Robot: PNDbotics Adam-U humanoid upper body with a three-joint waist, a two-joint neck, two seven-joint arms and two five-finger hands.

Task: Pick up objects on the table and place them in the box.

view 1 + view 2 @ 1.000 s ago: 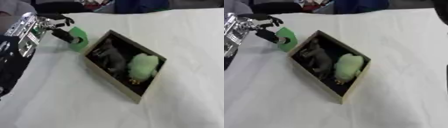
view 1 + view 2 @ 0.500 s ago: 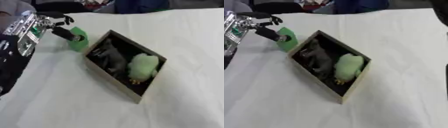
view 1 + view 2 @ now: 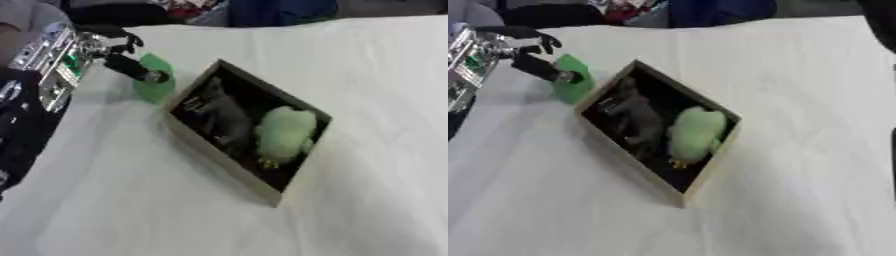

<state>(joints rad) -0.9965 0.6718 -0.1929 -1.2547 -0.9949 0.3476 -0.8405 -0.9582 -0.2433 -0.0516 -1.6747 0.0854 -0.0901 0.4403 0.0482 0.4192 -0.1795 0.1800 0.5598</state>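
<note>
The left hand [image 3: 114, 52], fingers open, reaches for a green object [image 3: 156, 80] just left of the box [image 3: 227, 167] on the white worktop [image 3: 367, 90]; no writing is legible.

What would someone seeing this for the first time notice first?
Probably the box set askew mid-table on the white cloth, its dark inside holding a pale green plush-looking thing beside a dark grey one. Next, at upper left, the left hand by a bright green object, just outside the box's far corner.
</note>
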